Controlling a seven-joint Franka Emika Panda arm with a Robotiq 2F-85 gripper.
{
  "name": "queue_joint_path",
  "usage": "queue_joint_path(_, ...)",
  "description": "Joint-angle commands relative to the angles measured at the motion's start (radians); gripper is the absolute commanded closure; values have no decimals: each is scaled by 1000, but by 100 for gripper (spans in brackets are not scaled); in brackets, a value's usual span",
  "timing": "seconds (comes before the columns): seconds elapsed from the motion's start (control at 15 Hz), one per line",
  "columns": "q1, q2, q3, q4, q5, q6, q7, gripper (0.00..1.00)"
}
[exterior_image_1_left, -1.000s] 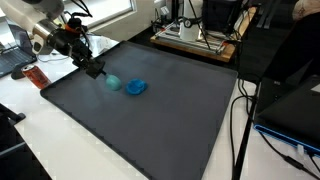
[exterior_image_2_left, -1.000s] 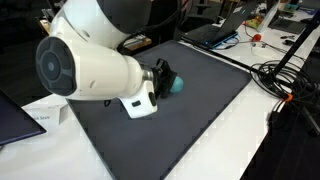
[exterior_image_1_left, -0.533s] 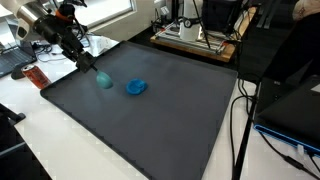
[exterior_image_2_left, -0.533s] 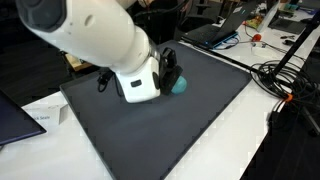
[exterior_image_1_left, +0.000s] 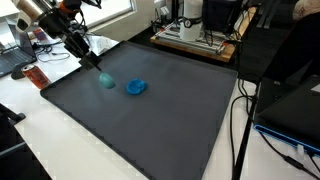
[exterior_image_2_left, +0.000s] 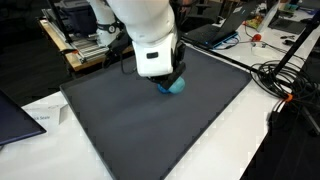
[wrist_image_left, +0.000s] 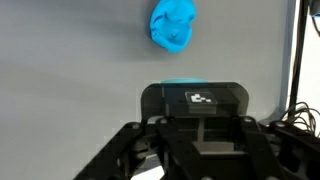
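Note:
My gripper (exterior_image_1_left: 97, 71) hangs over the far left part of the black mat (exterior_image_1_left: 150, 120), shut on a small teal object (exterior_image_1_left: 104, 81) at its fingertips. In the wrist view only a teal sliver (wrist_image_left: 180, 83) shows past the gripper (wrist_image_left: 195, 100), whose dark body hides the fingertips. A crumpled bright blue object (exterior_image_1_left: 136, 87) lies on the mat just beside the teal one, and sits ahead of the gripper in the wrist view (wrist_image_left: 173, 25). In an exterior view the white wrist covers the gripper (exterior_image_2_left: 166, 78), with a blue-teal lump (exterior_image_2_left: 176, 86) under it.
The mat lies on a white table (exterior_image_1_left: 225, 150). A red item (exterior_image_1_left: 32, 77) sits off the mat's left corner. Cables (exterior_image_1_left: 240, 120) run along the right edge. Equipment on a wooden board (exterior_image_1_left: 195, 38) stands behind. A laptop (exterior_image_2_left: 215, 32) and cables (exterior_image_2_left: 285, 80) lie beyond the mat.
The arm has swung upward and its wrist has turned. The teal object rose slightly with the fingertips. The blue crumpled object stayed put.

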Motion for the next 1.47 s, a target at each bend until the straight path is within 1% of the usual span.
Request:
queue_joint_path(0.0,60,-162,-40,-236,-48,97,69,78)
queue_joint_path(0.07,59,-187,-25,-269,-71,108,94,78)
queue_joint_path(0.4,103,-304,-33,-416,-118,129,205,78)
queue_joint_path(0.6,124,-350,-32,-458,-129,112,265,78)
queue_joint_path(0.8,147,-364,-28,-454,-120,58,347,78)
queue_joint_path(0.93,171,-360,-30,-439,-111,45,439,78)
queue_joint_path(1.13,200,-352,-33,-425,-101,49,566,78)
queue_joint_path(1.27,218,-355,-42,-446,-118,85,630,78)
queue_joint_path(1.33,204,-334,-29,-416,-104,61,572,78)
queue_joint_path(1.4,207,-333,-29,-416,-104,62,580,53)
